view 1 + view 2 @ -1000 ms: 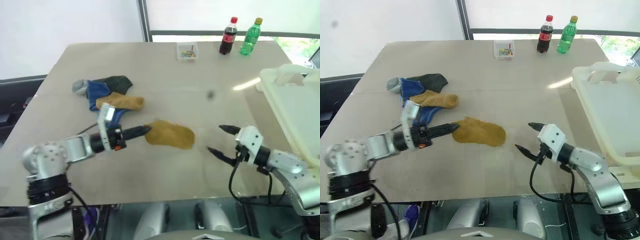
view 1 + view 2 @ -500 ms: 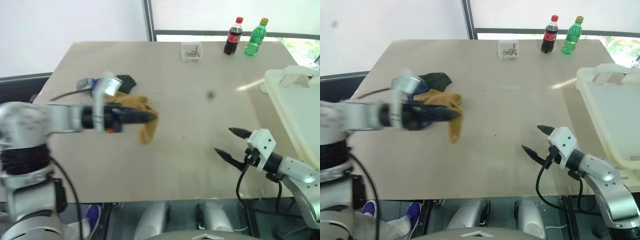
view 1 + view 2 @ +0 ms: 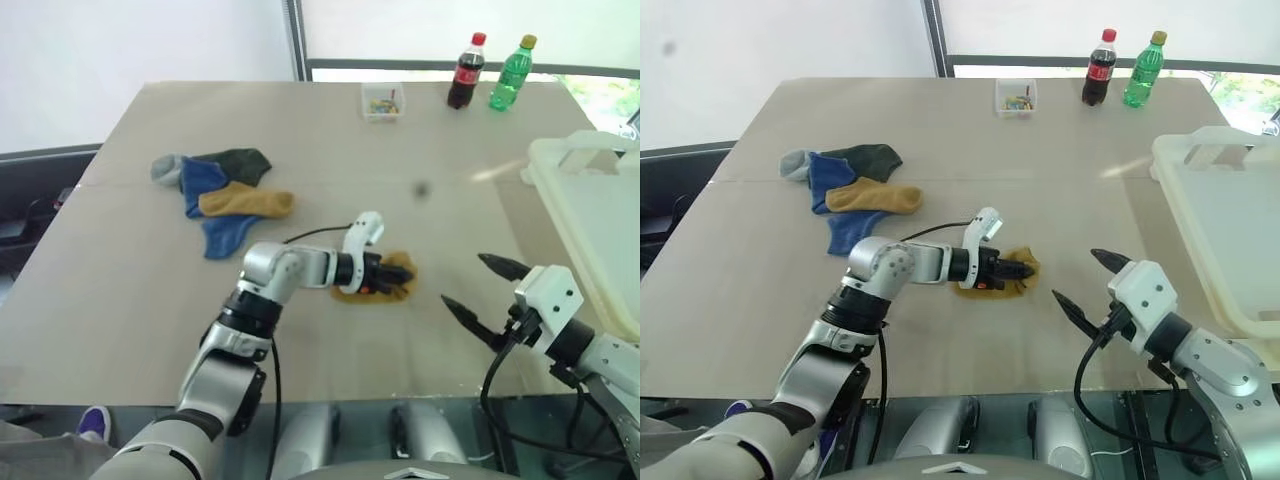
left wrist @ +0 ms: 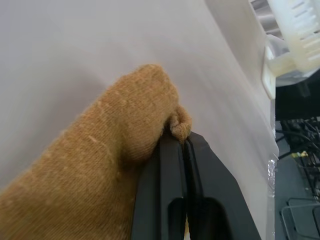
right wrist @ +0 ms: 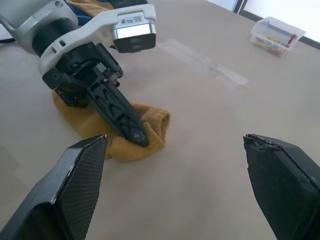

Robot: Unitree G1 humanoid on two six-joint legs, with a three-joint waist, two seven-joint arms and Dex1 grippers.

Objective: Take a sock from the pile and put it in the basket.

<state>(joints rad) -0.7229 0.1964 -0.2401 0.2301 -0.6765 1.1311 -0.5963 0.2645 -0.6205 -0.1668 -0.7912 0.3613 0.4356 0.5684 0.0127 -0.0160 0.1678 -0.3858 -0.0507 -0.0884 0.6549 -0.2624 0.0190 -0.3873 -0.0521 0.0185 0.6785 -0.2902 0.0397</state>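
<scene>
The pile (image 3: 222,190) of blue, mustard, dark green and grey socks lies on the left half of the table. A single mustard sock (image 3: 402,287) is bunched on the table's middle. My left gripper (image 3: 392,279) rests on it, shut, with a fold of the sock (image 4: 100,160) pinched at the fingertips. To the right of the sock, my right gripper (image 3: 467,281) hovers open and empty, its fingers (image 5: 80,185) spread wide and pointing at the sock (image 5: 150,132). The cream-white basket (image 3: 560,160) stands at the table's right edge.
At the table's far edge stand a small clear box (image 3: 380,102) of coloured bits, a cola bottle (image 3: 462,72) and a green bottle (image 3: 505,74). Bare tabletop (image 3: 330,160) separates the pile, the sock and the basket.
My left gripper has swung right and down with the mustard sock, from hanging near the pile to the table's middle, where the sock now lies bunched. The right gripper drew back slightly and stayed open.
</scene>
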